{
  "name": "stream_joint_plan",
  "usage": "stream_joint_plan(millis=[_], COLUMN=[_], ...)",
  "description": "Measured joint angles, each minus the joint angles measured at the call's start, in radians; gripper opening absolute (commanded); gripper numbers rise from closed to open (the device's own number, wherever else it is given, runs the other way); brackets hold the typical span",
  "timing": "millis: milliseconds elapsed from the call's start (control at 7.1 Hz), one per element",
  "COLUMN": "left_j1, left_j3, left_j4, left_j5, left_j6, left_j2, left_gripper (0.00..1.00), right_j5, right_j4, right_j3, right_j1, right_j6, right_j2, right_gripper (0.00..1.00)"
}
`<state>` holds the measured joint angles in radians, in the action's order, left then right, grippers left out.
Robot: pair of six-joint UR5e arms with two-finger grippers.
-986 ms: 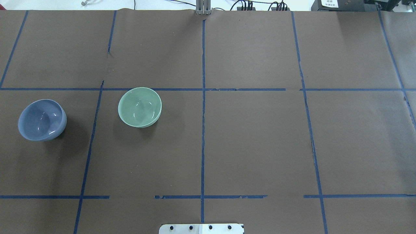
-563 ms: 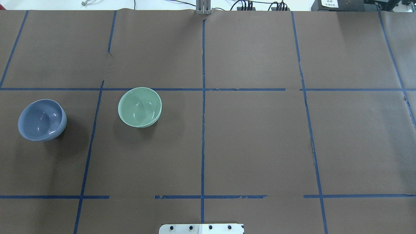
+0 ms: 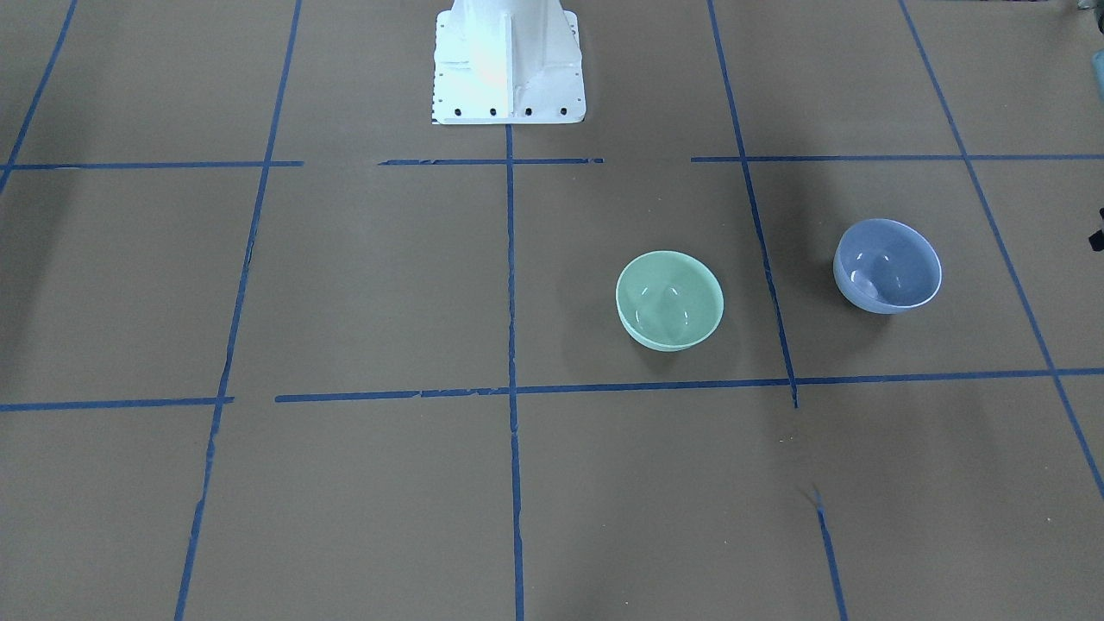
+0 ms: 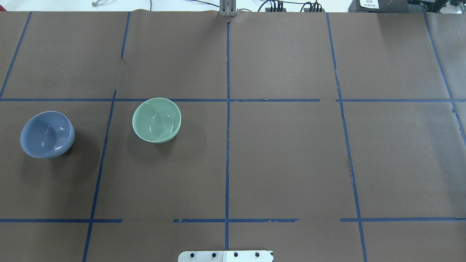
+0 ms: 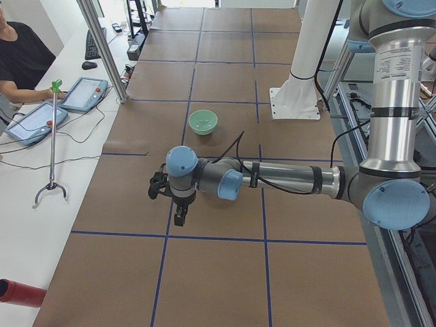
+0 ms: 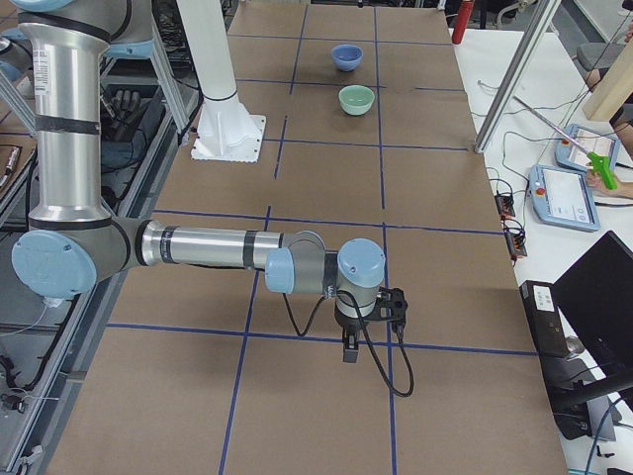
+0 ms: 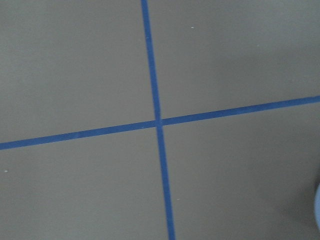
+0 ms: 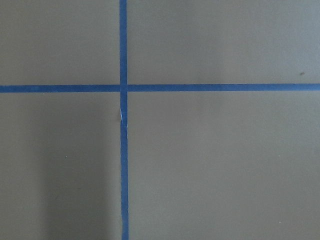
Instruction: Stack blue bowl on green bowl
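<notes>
The blue bowl [image 4: 47, 134] stands upright at the table's left side; it also shows in the front view [image 3: 887, 265] and the right side view [image 6: 346, 56]. The green bowl [image 4: 156, 119] stands upright a short way to its right, apart from it, and shows in the front view [image 3: 669, 299] and both side views [image 5: 203, 121] [image 6: 357, 98]. My left gripper [image 5: 178, 218] hangs over the table nearer than the green bowl. My right gripper [image 6: 348, 351] hangs over the table's far right part. Both show only in side views, and both are open.
The robot's white base [image 3: 509, 78] stands at the table's middle edge. Blue tape lines [image 4: 227, 145] divide the brown table cover. A person, tablets and a grabber stick [image 5: 53, 143] are on the white bench beside the table.
</notes>
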<state>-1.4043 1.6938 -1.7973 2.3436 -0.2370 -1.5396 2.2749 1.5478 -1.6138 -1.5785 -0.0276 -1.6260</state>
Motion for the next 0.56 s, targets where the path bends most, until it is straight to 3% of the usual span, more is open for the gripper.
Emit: stream_joint_plan(millis=[282,563], left_j1=[0.123,0.227], left_j3=[0.077,0.054], left_j4=[-0.021,-0.167], left_j5=[-0.030,-0.093], left_j6=[-0.219,-0.387], left_j2=[0.004,0.030], left_gripper=[1.00,1.00], right_j5=[0.000,0.000], right_j4=[0.000,0.000], right_j3=[0.000,0.000], right_j1=[0.000,0.000], right_j6=[0.000,0.000], right_j2=[0.000,0.000], right_gripper=[1.00,1.00])
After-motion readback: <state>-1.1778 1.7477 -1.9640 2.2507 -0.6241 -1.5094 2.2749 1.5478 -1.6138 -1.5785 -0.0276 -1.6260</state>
